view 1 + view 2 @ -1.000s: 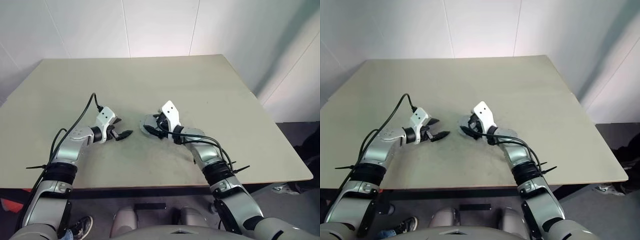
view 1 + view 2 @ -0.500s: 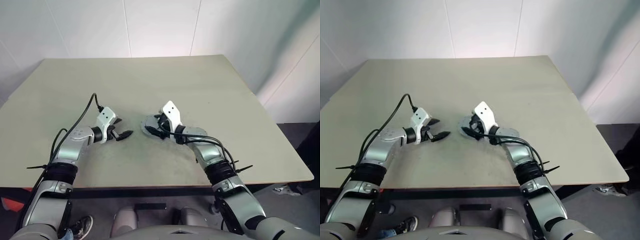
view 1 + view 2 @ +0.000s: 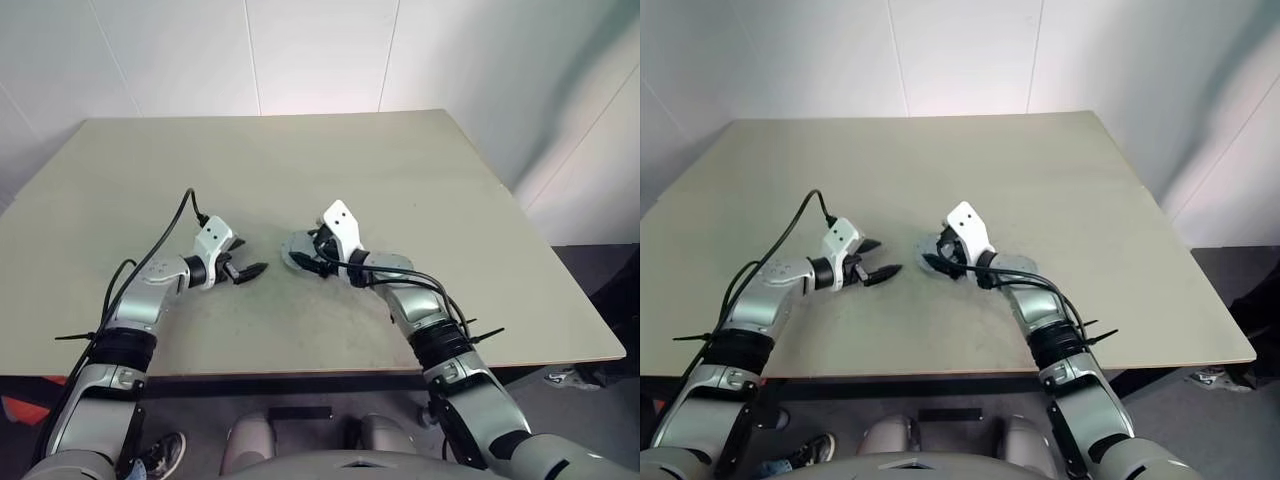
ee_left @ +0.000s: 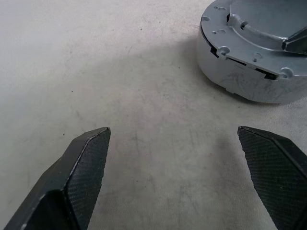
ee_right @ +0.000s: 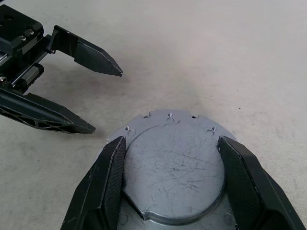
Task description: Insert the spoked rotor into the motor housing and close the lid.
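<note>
Both sets of jaws are sitting spread right now: the left gripper (image 4: 172, 143) is gaping wide over bare table (image 3: 430, 190), nothing between its fingers. The right gripper (image 5: 170, 163) is straddling a round grey metal unit (image 5: 172, 167), apparently the motor housing with its lid on, fingers hugging both sides. It's lying centre frame in the head views, just right of the left gripper.

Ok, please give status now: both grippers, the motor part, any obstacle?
Left gripper open, empty, beside the round silver metal housing. Right gripper straddles its raised flat top; grip not confirmed. Beige table around it bare.
</note>
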Robot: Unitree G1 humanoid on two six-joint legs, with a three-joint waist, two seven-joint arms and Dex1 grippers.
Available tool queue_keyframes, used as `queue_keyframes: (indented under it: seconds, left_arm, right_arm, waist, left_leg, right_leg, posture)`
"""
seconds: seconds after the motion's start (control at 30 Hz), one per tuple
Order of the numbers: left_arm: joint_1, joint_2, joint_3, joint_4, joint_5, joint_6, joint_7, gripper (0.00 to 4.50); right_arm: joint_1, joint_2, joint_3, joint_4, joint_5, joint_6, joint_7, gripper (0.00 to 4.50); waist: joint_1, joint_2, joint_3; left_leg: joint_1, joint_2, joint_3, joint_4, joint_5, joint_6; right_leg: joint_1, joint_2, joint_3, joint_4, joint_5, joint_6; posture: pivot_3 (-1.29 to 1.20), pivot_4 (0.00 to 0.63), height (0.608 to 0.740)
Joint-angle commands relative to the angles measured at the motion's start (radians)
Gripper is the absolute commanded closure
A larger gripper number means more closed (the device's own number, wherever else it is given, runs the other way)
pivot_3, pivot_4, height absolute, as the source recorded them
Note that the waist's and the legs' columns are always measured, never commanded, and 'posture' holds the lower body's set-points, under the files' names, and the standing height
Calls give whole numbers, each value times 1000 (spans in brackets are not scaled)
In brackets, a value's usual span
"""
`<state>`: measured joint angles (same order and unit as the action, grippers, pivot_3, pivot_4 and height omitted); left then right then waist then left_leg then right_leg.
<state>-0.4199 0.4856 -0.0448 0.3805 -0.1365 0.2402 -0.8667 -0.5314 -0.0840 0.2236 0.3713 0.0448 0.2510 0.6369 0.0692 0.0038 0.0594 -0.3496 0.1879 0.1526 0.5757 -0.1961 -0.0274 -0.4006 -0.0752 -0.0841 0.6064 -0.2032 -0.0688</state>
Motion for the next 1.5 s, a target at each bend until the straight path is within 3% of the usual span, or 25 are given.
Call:
queue_keyframes:
  seconds: [0.03,0.63,0.9,1.1,1.47,1.5]
  left_arm:
    - [-1,9,14,-46,-11,1,5,0]
    - [-15,12,15,-29,-12,0,-2,0]
    - [-22,-23,25,-69,-60,74,3,0]
    - [-31,-76,53,-127,-135,173,27,0]
    - [-127,-225,147,-141,-308,413,163,0]
    - [-138,-241,153,-129,-316,417,174,188]
  right_arm:
    - [-30,22,-33,-21,53,37,10,1556]
    - [-34,-47,34,118,-68,-94,-22,1556]
    - [-16,-65,54,135,-62,9,39,1556]
    - [7,-81,46,116,-32,128,85,1556]
    - [14,-93,71,145,-61,105,68,1556]
    - [14,-92,70,144,-60,105,67,1556]
  waist:
    - [0,0,0]
    - [1,0,0]
    - [2,0,0]
    - [8,0,-1]
    - [24,2,-3]
    - [24,2,-3]
  left_leg:
    - [0,0,0,0,0,0]
    - [6,0,0,0,0,0]
    - [10,-1,0,1,0,0]
    - [11,-1,0,0,-1,1]
    - [14,-2,0,0,-1,2]
    - [14,-2,0,0,-2,2]
  right_leg:
    - [0,0,0,0,0,0]
    - [8,0,1,0,-3,6]
    - [12,0,2,0,-4,7]
    - [15,0,2,-1,-4,7]
    - [18,0,2,-3,-5,8]
    - [19,0,2,-3,-5,9]
  posture:
    - [0,0,740]
    - [0,0,740]
    - [0,0,740]
    - [0,0,740]
    - [0,0,740]
    - [0,0,740]
